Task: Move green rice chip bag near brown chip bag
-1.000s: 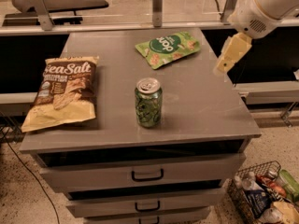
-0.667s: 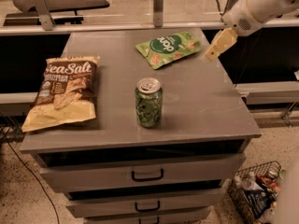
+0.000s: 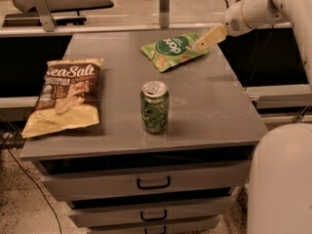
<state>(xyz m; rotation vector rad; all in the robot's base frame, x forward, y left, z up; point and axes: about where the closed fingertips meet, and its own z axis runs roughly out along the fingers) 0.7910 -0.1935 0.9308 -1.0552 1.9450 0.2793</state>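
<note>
gripper (image 3: 204, 39) sits at the right end of the green rice chip bag (image 3: 171, 51), bag running leftward, grip state unclear

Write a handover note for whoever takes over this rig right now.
The gripper is over the far right of the cabinet top, its tip at the right edge of the green chip bag; whether it is open or gripping the bag is unclear.
The brown chip bag lies near left, with a soda can standing in the middle.
Done: the gripper is at the bag.
Left: check the grip on the green chip bag, grasp it if it isn't held yet, and set it beside the brown chip bag.
</note>
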